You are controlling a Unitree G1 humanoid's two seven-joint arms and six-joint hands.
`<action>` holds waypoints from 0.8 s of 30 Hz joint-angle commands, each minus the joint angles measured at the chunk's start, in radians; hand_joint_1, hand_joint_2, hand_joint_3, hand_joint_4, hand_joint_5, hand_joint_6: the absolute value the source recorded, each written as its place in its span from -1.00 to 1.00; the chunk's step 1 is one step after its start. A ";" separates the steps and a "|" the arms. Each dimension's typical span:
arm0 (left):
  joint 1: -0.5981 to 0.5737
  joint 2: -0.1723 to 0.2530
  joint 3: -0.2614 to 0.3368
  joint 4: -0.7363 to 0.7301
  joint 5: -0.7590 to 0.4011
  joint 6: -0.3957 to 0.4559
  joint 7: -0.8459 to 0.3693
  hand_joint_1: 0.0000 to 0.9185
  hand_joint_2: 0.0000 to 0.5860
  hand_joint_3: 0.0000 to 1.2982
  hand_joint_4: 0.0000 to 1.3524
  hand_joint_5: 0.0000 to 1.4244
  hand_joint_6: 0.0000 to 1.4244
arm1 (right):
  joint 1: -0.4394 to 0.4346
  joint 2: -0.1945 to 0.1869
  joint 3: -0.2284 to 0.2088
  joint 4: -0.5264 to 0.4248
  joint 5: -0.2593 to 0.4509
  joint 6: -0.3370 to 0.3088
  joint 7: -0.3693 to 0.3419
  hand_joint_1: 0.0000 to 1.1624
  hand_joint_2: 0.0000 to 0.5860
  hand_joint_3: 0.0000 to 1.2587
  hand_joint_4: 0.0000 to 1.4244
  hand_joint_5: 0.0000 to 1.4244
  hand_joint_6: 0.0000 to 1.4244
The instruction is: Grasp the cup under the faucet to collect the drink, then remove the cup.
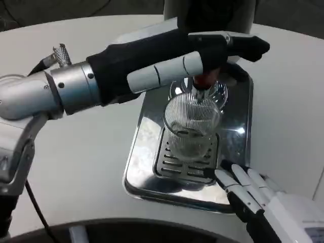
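Observation:
A clear ribbed cup [192,126] stands upright on the slotted grate [171,164] of a shiny steel drip tray [146,129], directly under the red-tipped faucet [204,83]. Whether there is liquid in it I cannot tell. My left hand [207,50] reaches in from the left and lies over the top of the faucet, fingers stretched out to the right, thumb against the faucet's side. My right hand [253,195] sits at the tray's front right corner, fingers spread and pointing at the cup, a short way from it and holding nothing.
The dark dispenser body [212,12] rises behind the tray at the top. My left forearm [66,88] crosses above the white round table [76,157]. A black cable [31,202] hangs at the lower left, near the table's front edge.

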 commanded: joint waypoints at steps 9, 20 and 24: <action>0.010 0.003 -0.042 0.056 0.101 -0.180 -0.024 -1.00 -0.65 -0.79 -0.92 -0.78 -0.80 | -0.050 0.010 0.012 -0.015 -0.006 0.084 0.030 -0.39 0.36 -0.83 -1.00 -1.00 -1.00; 0.010 -0.004 -0.082 0.072 0.157 -0.280 -0.011 -1.00 -0.68 -0.83 -0.96 -0.82 -0.82 | -0.092 -0.004 0.000 -0.015 0.075 0.202 0.043 -0.39 0.36 -0.87 -1.00 -1.00 -1.00; 0.008 -0.004 -0.092 0.081 0.169 -0.299 -0.011 -1.00 -0.68 -0.83 -0.96 -0.82 -0.82 | -0.115 -0.018 -0.008 -0.006 0.141 0.262 0.042 -0.39 0.36 -0.89 -1.00 -1.00 -1.00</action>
